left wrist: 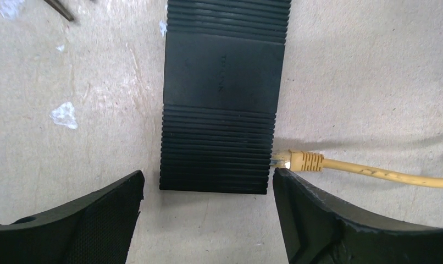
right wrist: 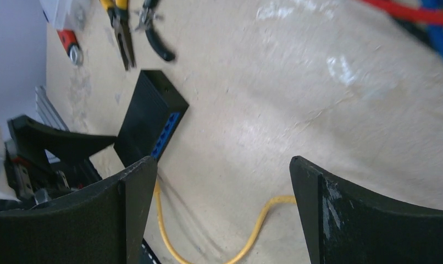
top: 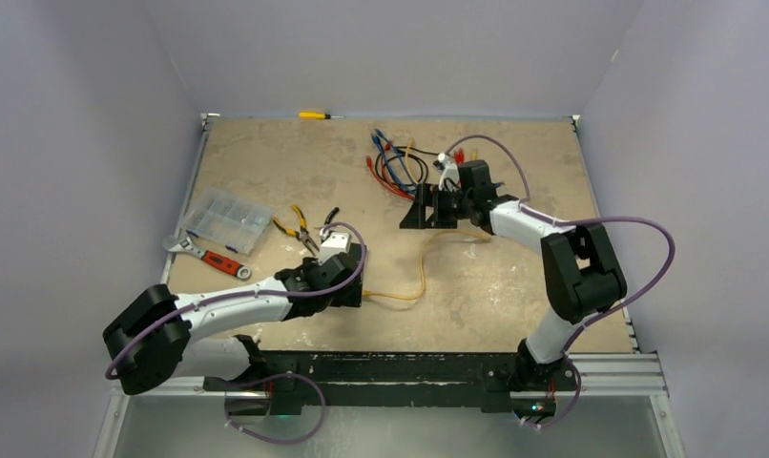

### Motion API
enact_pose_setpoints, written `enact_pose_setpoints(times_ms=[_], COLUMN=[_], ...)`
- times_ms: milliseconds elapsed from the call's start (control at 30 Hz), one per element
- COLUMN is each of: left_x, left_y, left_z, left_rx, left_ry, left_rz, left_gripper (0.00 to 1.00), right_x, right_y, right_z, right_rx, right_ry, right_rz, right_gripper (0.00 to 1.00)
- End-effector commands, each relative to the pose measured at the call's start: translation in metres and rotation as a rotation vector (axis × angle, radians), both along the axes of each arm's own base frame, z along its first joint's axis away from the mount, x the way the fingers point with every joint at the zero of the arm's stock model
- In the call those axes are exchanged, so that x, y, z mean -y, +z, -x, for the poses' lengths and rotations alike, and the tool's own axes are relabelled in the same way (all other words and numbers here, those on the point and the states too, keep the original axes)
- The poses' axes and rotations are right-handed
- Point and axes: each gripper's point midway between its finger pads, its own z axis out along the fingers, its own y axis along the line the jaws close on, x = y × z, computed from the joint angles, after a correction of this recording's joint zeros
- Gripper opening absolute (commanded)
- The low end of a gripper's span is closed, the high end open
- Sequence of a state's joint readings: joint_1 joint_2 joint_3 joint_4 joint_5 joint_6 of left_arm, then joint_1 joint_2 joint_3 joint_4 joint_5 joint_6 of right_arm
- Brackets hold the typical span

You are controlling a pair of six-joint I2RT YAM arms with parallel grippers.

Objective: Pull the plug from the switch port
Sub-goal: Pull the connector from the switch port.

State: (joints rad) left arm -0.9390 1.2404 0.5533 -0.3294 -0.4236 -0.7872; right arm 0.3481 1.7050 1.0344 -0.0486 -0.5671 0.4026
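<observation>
Pale grey walls enclose a scuffed beige table. The switch, a flat black box of ribbed plastic, lies near the table's front edge. It is straddled by the left gripper, whose jaws are spread and grip nothing. The yellow moulded plug is found at its socket face; whether it is seated cannot be told. The right gripper is held wide apart and empty.

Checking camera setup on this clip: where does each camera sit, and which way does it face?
Top external: above and behind, looking down on the tan tabletop; left arm and right arm show.
Left wrist: straight down on the flat black ribbed switch and yellow cable; left fingers below.
Right wrist: low across the tabletop toward that switch; right fingers in front.
Shared: both wrist views hold switch and cable.
</observation>
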Motion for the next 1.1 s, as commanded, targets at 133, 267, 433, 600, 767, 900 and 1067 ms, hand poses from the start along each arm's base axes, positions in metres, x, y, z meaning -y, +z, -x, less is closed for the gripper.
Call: enact_pose_setpoints(times_ms=[133, 267, 433, 600, 767, 900, 1067], left_x=[0.007, 0.014, 0.022, 0.02, 0.015, 0.018, 0.015], left_y=[0.034, 0.044, 0.045, 0.027, 0.01, 0.007, 0.006], left_z=[-0.027, -0.037, -0.05, -0.061, -0.069, -0.072, -0.072], left_rx=[0.071, 0.099, 0.102, 0.054, 0.005, -0.011, -0.018], left_ry=[-0.021, -0.035, -0.05, -0.051, -0.044, -0.057, -0.047], left_rz=[-0.112, -0.117, -0.142, -0.171, -0.152, -0.116, -0.112], left_gripper=[0.9, 0.96, 0.96, 0.96, 0.9, 0.74, 0.39], right_x=[-0.032, -0.033, -0.03, -0.03, -0.045, -0.063, -0.08], right_y=[0.014, 0.012, 0.008, 0.0, -0.011, -0.02, -0.029], right_z=[0.045, 0.059, 0.067, 0.082, 0.099, 0.115, 0.126], right_rx=[0.06, 0.051, 0.043, 0.014, -0.012, -0.047, -0.077], right_ry=[0.128, 0.135, 0.134, 0.161, 0.212, 0.259, 0.293], right_rz=[-0.084, -0.096, -0.092, -0.109, -0.124, -0.147, -0.168], right_gripper=[0.93, 0.94, 0.94, 0.93, 0.89, 0.82, 0.76])
